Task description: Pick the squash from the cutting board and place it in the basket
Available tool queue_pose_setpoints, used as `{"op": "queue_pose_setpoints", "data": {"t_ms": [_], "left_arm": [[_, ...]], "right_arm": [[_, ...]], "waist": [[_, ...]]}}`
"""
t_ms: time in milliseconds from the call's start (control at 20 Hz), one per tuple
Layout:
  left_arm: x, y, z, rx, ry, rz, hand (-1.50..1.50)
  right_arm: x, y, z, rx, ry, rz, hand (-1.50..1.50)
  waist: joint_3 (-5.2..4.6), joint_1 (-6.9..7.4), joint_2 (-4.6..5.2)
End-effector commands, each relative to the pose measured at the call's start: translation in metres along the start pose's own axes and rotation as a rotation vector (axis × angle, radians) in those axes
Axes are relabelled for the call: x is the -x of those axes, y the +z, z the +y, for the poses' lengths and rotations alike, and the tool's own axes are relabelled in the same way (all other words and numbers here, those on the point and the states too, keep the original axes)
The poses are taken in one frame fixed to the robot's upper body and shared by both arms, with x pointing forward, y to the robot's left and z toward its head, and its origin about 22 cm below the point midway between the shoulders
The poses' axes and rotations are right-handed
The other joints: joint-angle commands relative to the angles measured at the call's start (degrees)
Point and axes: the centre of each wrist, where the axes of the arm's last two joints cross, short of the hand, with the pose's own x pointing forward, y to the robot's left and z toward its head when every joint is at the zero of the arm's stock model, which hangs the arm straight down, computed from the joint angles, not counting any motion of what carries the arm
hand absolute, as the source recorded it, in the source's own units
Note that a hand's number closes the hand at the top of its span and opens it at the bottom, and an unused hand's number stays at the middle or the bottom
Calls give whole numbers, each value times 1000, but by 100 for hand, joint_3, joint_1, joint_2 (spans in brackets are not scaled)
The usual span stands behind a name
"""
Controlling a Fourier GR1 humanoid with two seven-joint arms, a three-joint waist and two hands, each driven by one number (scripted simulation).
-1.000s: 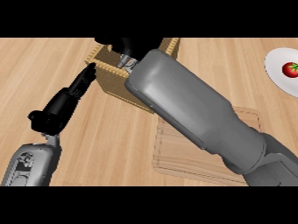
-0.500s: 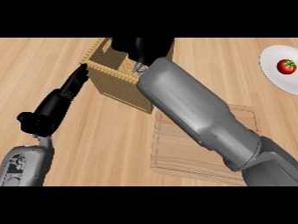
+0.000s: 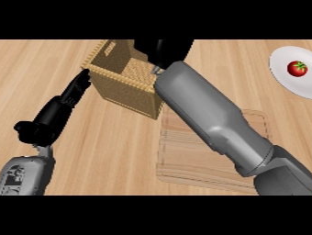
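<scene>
The woven basket [image 3: 123, 87] stands at the counter's far middle. My right forearm reaches across the wooden cutting board [image 3: 186, 160], and my right hand [image 3: 164, 48] hangs over the basket's far right corner, cut off by the view's top edge. No squash shows anywhere; the bare part of the board holds nothing, and the hand and arm hide the rest. My left hand [image 3: 62, 108] is open, its straight fingers pointing up along the basket's left wall, close to it.
A white plate [image 3: 306, 87] with a red tomato [image 3: 297, 68] sits at the far right. Bare wooden counter [image 3: 23, 78] lies to the left of the basket and in front of it.
My right hand has slid a little to the right over the basket, uncovering more of its inside. The left hand has hardly moved.
</scene>
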Motion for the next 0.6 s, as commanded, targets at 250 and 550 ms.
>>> {"op": "queue_pose_setpoints", "data": {"t_ms": [250,550], "left_arm": [[-9,-1,7,-8,3,6,0],[-6,2,-5,-8,3,10,0]], "right_arm": [[-20,-1,-1,44,-118,93,-150],[-27,-10,-10,72,-301,149,-150]], "waist": [[0,-5,-11],[4,-68,-27]]}}
